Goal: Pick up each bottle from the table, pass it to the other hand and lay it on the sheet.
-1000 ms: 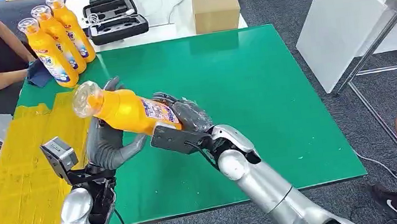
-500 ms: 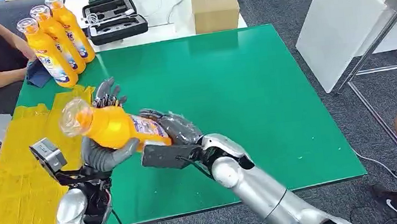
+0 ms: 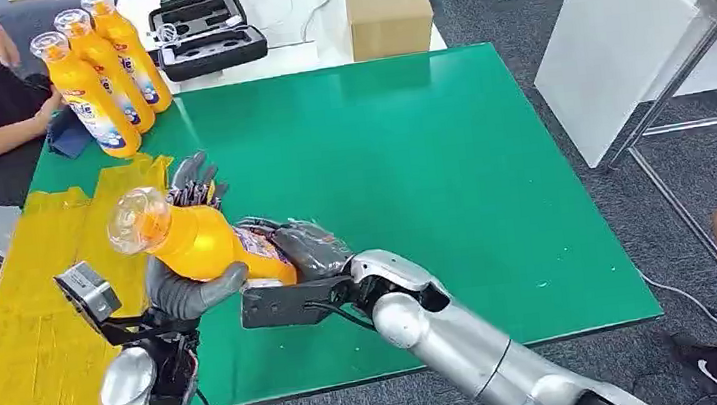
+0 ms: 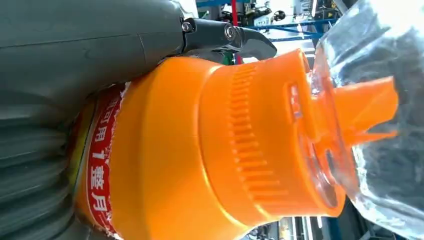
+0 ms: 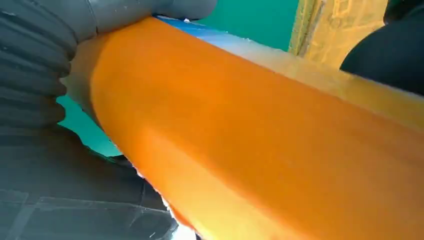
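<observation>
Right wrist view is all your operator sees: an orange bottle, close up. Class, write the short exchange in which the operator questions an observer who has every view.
Operator: Is the other robot hand on the bottle?
Observer: Yes. The left robot hand cups the bottle from below near its neck, thumb across it and fingers upright behind.
Operator: Which way does the cap point?
Observer: The clear cap points up and towards the yellow sheet, away from the right robot hand at the base.
</observation>
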Tool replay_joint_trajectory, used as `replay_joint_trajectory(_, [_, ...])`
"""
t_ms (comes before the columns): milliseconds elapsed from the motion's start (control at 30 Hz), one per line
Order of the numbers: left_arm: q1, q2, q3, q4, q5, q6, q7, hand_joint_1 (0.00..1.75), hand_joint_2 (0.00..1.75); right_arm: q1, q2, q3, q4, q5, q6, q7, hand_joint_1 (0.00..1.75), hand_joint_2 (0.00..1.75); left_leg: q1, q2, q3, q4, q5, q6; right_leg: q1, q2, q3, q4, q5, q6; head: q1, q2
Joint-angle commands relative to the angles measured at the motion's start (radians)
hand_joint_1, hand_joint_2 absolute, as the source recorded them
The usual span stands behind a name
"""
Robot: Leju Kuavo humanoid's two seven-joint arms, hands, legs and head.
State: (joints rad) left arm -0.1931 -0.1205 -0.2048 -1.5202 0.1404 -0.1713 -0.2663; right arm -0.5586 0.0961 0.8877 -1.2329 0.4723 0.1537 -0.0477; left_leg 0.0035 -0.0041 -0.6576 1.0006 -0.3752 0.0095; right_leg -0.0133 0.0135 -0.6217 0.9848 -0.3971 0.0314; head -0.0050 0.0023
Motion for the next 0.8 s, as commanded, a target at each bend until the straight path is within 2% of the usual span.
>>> replay_joint_trajectory(33, [-0.084,0.009,-0.035,0.109,-0.017,-0.004,0.018,0.00,1.75,-0.014,-0.008,0.212,0.018,0.011,0.046,-0.021,1.75,1.75,0.000,-0.001,0.004,-0.001,-0.001,-0.001,0.000,-0.002,0.005,-0.001,-0.002,-0.001,0.000,0.000])
replay_joint_trajectory(367, [-0.086,0.009,-0.037,0.110,-0.033,-0.004,0.015,0.00,1.75,-0.017,-0.011,0.218,0.016,0.007,0.044,-0.020,1.75,1.75,0.000,-0.001,0.002,-0.001,-0.001,-0.001,0.000,-0.002,0.002,-0.001,-0.001,-0.001,0.000,0.000])
replay_joint_trajectory(400, [-0.086,0.006,-0.034,0.109,-0.036,-0.005,0.012,1.75,1.75,-0.017,-0.013,0.220,0.015,0.005,0.043,-0.020,1.75,1.75,0.001,-0.002,0.005,0.000,-0.002,-0.001,0.001,-0.003,0.005,-0.001,-0.002,-0.002,0.000,0.000])
replay_joint_trajectory(733, [-0.082,0.004,-0.029,0.106,-0.046,-0.025,-0.010,1.75,1.75,-0.016,-0.019,0.211,0.023,0.004,0.030,-0.018,1.75,1.75,0.000,-0.002,0.004,-0.001,-0.001,-0.001,0.000,-0.003,0.004,-0.001,-0.002,-0.001,0.000,0.000])
replay_joint_trajectory(767, [-0.082,0.004,-0.028,0.108,-0.045,-0.027,-0.011,1.75,1.75,-0.017,-0.020,0.209,0.026,0.004,0.029,-0.018,1.75,1.75,0.001,-0.002,0.009,0.000,-0.004,-0.001,0.001,-0.004,0.009,-0.001,-0.004,-0.002,0.000,0.000])
replay_joint_trajectory(800, [-0.082,0.004,-0.028,0.109,-0.045,-0.028,-0.011,1.75,1.75,-0.017,-0.020,0.208,0.027,0.004,0.028,-0.018,1.75,1.75,0.001,-0.002,0.005,0.000,-0.002,-0.001,0.001,-0.004,0.006,0.000,-0.003,-0.002,0.000,0.000])
